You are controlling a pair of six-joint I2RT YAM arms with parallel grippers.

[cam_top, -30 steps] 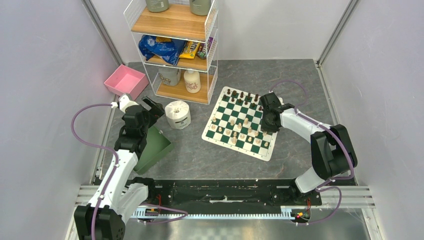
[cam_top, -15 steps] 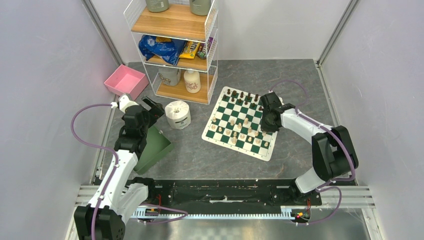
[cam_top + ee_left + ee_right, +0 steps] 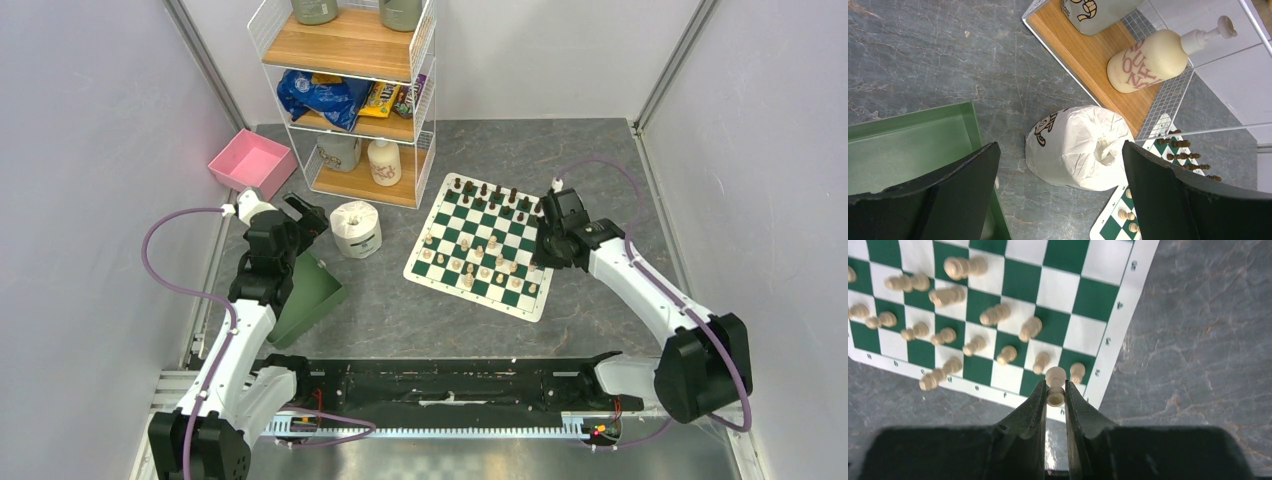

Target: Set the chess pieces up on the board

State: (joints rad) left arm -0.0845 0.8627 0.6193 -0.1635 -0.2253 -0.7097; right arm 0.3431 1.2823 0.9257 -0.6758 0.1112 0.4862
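Grey counter (image 3: 1198, 340): right pincer (image 3: 1054, 388) grips a cream piece (image 3: 1055, 376), board (image 3: 1063, 290) beneath; left pincer (image 3: 1059, 150) gapes, green bin (image 3: 908, 145) under its left finger.

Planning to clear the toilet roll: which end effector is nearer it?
Left. The left end effector sits open right beside the toilet roll; the right end effector is across the board, gripping a cream piece.

A toilet roll (image 3: 356, 229) stands just ahead of the left hand (image 3: 305, 215), a green bin (image 3: 305, 290) beneath it, and a pink tray (image 3: 250, 162) and wire shelf (image 3: 345, 45) beyond.
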